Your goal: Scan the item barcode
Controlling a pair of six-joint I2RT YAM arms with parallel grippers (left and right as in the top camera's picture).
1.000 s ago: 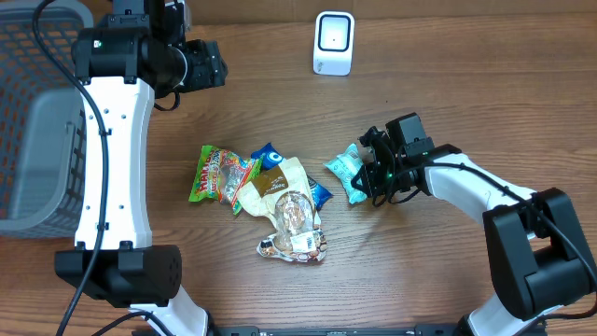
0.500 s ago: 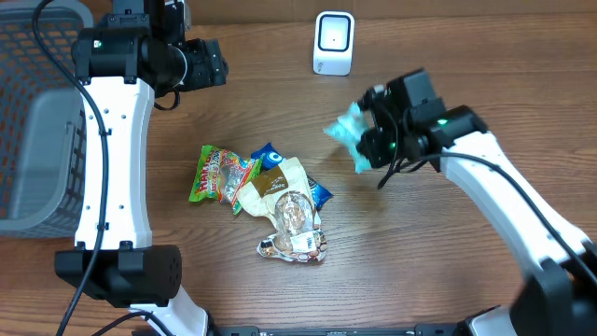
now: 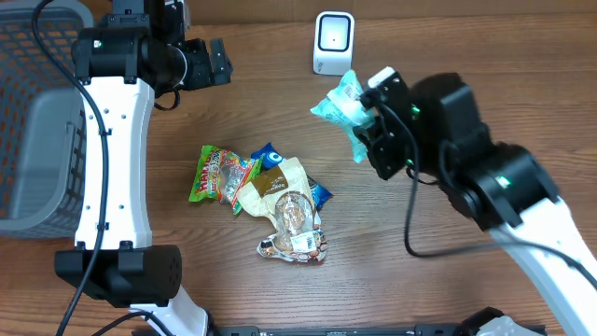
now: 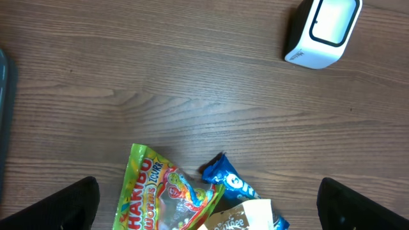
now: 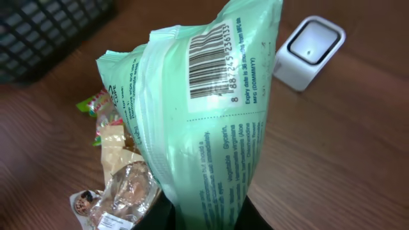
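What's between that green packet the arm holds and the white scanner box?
Nothing: only bare wooden table separates packet and scanner, seen overhead.

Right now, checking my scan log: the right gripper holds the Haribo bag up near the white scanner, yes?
No: the right gripper holds the mint-green packet up near the white scanner. Overhead view: the Haribo bag lies on the table.
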